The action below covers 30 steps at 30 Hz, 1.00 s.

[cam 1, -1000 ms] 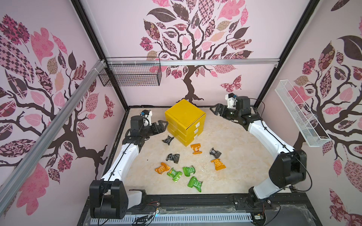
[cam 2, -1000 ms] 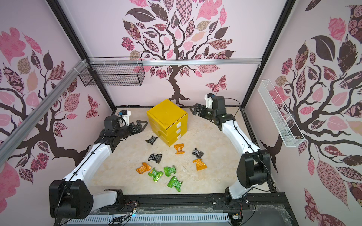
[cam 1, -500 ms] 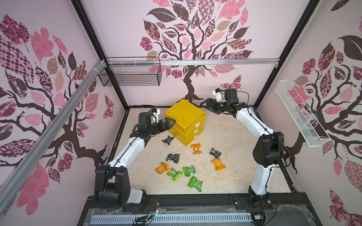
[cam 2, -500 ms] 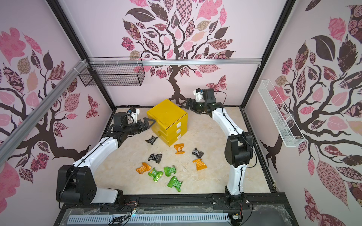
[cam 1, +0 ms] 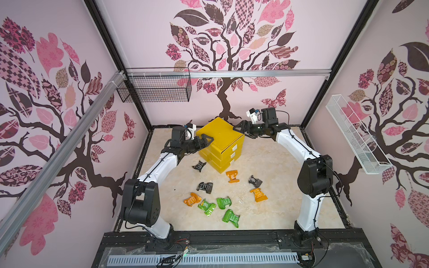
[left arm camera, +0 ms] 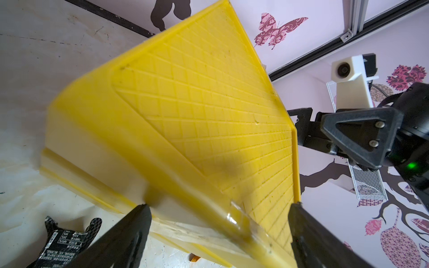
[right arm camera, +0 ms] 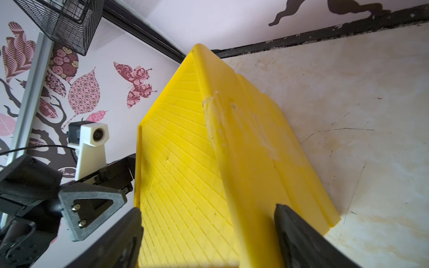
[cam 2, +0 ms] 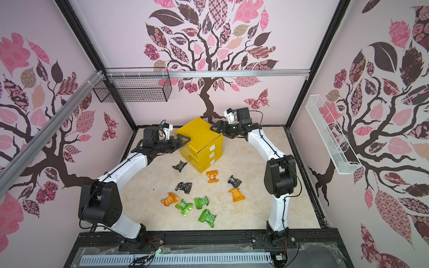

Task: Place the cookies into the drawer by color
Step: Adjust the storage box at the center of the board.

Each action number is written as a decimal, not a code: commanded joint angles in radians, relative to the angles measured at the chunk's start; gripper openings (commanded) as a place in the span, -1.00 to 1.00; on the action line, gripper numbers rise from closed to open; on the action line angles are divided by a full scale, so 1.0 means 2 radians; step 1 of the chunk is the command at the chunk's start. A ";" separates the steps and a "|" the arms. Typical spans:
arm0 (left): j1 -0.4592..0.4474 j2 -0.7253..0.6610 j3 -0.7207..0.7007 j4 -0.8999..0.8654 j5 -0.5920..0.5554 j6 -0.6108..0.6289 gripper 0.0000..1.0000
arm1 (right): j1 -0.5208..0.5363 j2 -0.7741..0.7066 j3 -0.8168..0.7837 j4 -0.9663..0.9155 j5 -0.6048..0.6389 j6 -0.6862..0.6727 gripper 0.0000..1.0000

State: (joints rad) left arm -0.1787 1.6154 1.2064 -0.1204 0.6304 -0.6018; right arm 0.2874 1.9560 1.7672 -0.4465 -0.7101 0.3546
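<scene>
Drawer (cam 1: 218, 141): yellow, upright, set at the rear of the table (cam 1: 267, 162); three drawers shut.
Black cookies (cam 1: 205, 186): three, scattered before it.
Orange cookies (cam 1: 232, 176): three, spread apart.
Green cookies (cam 1: 224, 202): three, clustered frontmost.

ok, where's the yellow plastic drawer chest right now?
Back centre of the table in both top views: the yellow plastic drawer chest sits between the left gripper and right gripper.

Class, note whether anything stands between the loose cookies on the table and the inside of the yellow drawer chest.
Yes: all three drawer fronts are shut, sealing the chest. Nothing else visible blocks the cookies.
</scene>
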 commanded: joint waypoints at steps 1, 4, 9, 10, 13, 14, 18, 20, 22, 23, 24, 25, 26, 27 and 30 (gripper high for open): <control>-0.015 0.030 0.044 -0.004 0.012 0.010 0.95 | 0.004 -0.050 -0.033 0.001 0.009 -0.014 0.84; -0.023 0.064 0.090 -0.040 0.011 0.021 0.95 | 0.004 -0.082 -0.064 -0.003 0.027 -0.024 0.84; -0.028 0.096 0.135 -0.046 0.017 0.016 0.95 | 0.004 -0.128 -0.121 -0.002 0.050 -0.031 0.84; -0.028 0.101 0.141 -0.045 0.017 0.015 0.95 | 0.004 -0.137 -0.128 -0.003 0.053 -0.032 0.84; -0.030 0.115 0.159 -0.030 0.017 0.011 0.95 | 0.003 -0.159 -0.147 -0.003 0.066 -0.029 0.84; -0.031 0.120 0.167 -0.029 0.017 0.010 0.95 | 0.004 -0.167 -0.154 -0.001 0.069 -0.028 0.84; -0.038 0.153 0.212 -0.044 0.022 0.001 0.95 | 0.004 -0.199 -0.186 0.011 0.100 -0.030 0.84; -0.042 0.164 0.225 -0.047 0.025 0.000 0.95 | 0.003 -0.209 -0.196 0.014 0.116 -0.028 0.83; -0.043 0.168 0.238 -0.052 0.024 0.002 0.95 | 0.003 -0.222 -0.206 0.007 0.134 -0.029 0.82; -0.042 0.167 0.244 -0.064 0.021 0.009 0.95 | 0.004 -0.230 -0.211 0.002 0.143 -0.031 0.81; -0.041 0.160 0.252 -0.086 0.016 0.027 0.95 | 0.003 -0.242 -0.218 -0.003 0.155 -0.036 0.81; -0.041 0.149 0.254 -0.108 0.005 0.047 0.95 | 0.004 -0.255 -0.226 -0.008 0.168 -0.041 0.81; -0.041 0.135 0.250 -0.124 -0.010 0.065 0.95 | 0.004 -0.267 -0.234 -0.014 0.180 -0.045 0.81; -0.040 0.115 0.237 -0.132 -0.024 0.080 0.95 | 0.004 -0.281 -0.242 -0.021 0.193 -0.048 0.81; -0.040 0.043 0.176 -0.128 -0.051 0.119 0.95 | 0.004 -0.315 -0.262 -0.039 0.218 -0.056 0.82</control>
State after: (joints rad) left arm -0.2535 1.8492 1.6173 -0.3382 0.5816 -0.4782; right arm 0.2909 1.4185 1.2575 -0.4751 -0.3614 0.2745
